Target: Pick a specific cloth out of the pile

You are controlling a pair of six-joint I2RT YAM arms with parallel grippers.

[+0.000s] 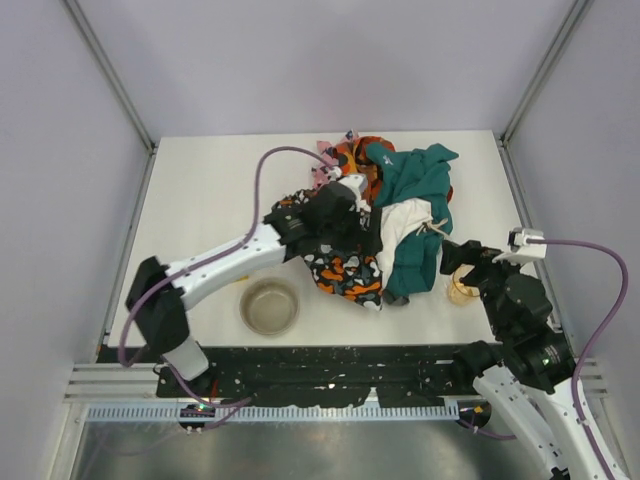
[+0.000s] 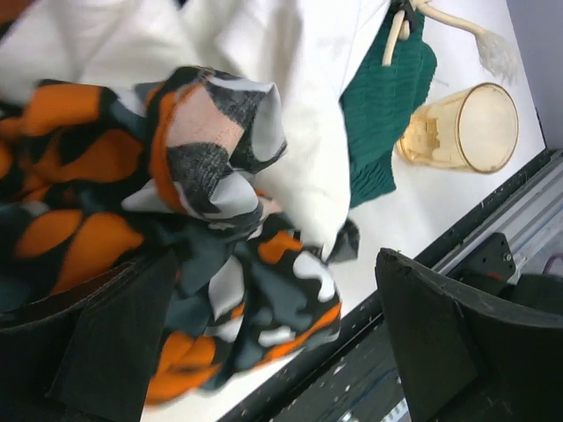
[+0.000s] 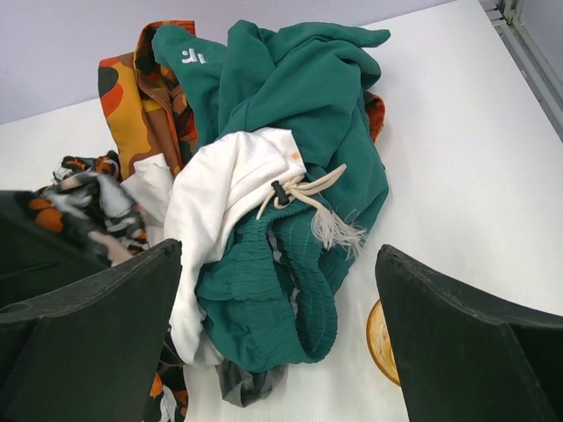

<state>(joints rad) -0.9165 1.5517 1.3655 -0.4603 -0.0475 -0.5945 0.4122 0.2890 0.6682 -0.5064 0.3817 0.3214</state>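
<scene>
Logo [image 3: 189, 57] | small, white (illegible) | on teal cloth [image 3: 299, 97] | atop pile [image 3: 230, 189]

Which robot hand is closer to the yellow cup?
Right. The right fingers are just beside the cup. The left fingers are across the pile, around the patterned cloth.

A metal bowl [image 1: 270, 306] and amber cup [image 2: 462, 127] sit apart on the table [image 1: 200, 190].
</scene>
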